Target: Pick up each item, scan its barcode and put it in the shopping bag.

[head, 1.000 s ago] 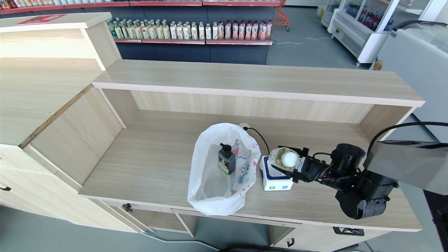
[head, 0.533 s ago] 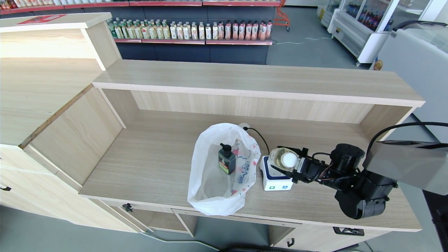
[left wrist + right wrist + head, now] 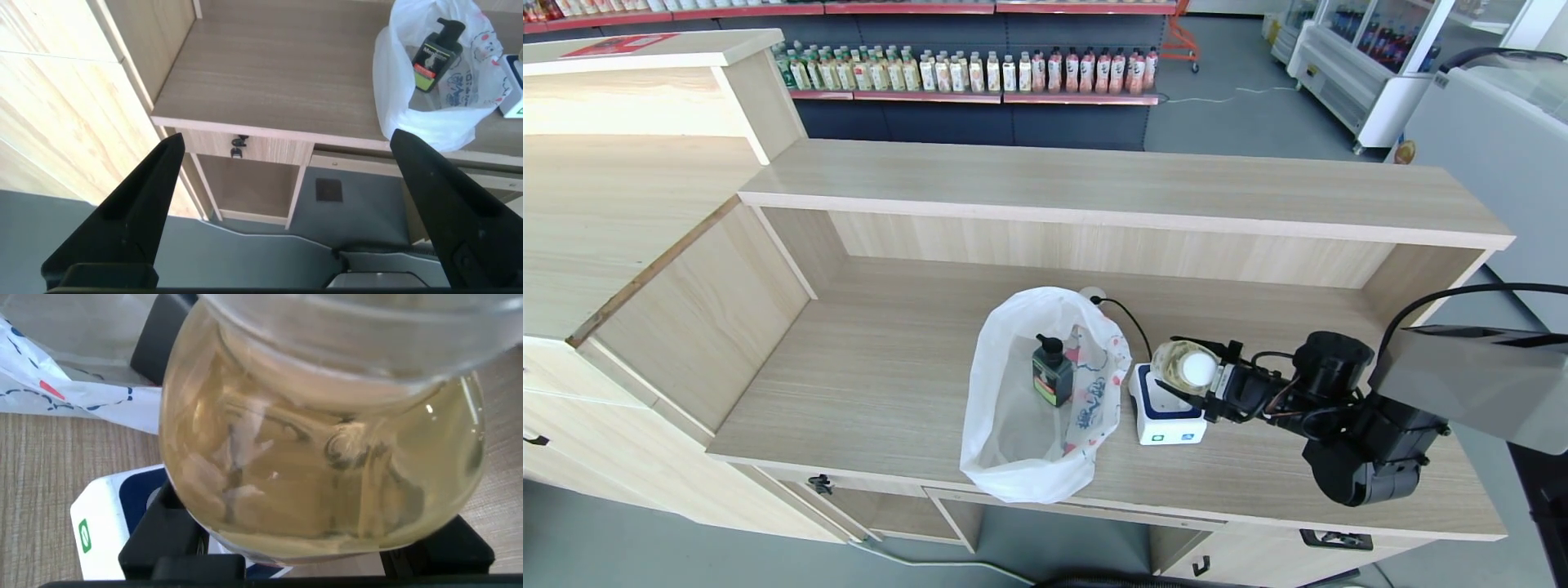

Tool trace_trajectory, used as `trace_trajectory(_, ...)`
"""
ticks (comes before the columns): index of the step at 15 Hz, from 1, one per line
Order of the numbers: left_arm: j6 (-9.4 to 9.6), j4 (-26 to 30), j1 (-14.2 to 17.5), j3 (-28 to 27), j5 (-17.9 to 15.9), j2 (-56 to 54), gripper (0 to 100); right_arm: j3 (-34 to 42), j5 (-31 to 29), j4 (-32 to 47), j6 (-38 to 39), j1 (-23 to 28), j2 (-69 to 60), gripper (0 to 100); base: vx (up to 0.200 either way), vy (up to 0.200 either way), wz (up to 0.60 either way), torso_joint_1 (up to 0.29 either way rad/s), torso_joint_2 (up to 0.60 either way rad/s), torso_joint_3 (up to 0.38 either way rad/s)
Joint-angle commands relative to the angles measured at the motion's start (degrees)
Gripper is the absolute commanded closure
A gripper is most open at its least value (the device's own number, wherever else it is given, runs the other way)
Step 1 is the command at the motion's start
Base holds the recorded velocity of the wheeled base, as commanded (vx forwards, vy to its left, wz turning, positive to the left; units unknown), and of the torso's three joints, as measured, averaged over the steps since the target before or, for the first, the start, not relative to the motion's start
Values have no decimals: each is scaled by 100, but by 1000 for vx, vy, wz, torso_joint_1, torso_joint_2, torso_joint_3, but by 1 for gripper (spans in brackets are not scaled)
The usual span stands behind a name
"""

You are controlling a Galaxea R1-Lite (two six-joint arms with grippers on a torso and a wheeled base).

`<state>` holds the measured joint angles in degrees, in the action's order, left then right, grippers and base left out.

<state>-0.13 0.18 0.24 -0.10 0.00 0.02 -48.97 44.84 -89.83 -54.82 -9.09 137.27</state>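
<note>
Right arm reaches in low from four o'clock, its gripper (image 3: 1178, 370) pinching the pale-yellow bottle (image 3: 1174, 359) over the white scanner (image 3: 1168, 423), at three o'clock of the shopping bag (image 3: 1013, 445). Left gripper (image 3: 288, 139) hangs spread off the counter (image 3: 270, 82) edge.

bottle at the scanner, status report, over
Right jaws shut on bottle, held over scanner. Left jaws open, off the counter front. Shopping bag beside scanner, mouth open, path clear.
</note>
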Motion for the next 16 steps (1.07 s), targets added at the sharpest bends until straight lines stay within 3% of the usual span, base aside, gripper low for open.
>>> trace_trajectory(1,-4,-1,2,1,0,-2,0,-7,8,-17,-2,-5,2,100,0,0,0,0,0,0)
trace_trajectory(4,-4,-1,2,1,0,-2,0,37,-28,-17,253,-13,-314,100,0,0,0,0,0,0)
trace_trajectory(8,-4,-1,2,1,0,-2,0,845,-239,-17,2511,31,-2187,100,0,0,0,0,0,0)
trace_trajectory(9,-4,-1,2,1,0,-2,0,1364,-1241,106,3425,-22,-2960,100,0,0,0,0,0,0)
trace_trajectory(12,-4,-1,2,1,0,-2,0,1619,-2691,1451,4823,-260,-3751,100,0,0,0,0,0,0)
trace_trajectory(16,-4,-1,2,1,0,-2,0,1654,-2893,2532,5711,-312,-4076,100,0,0,0,0,0,0)
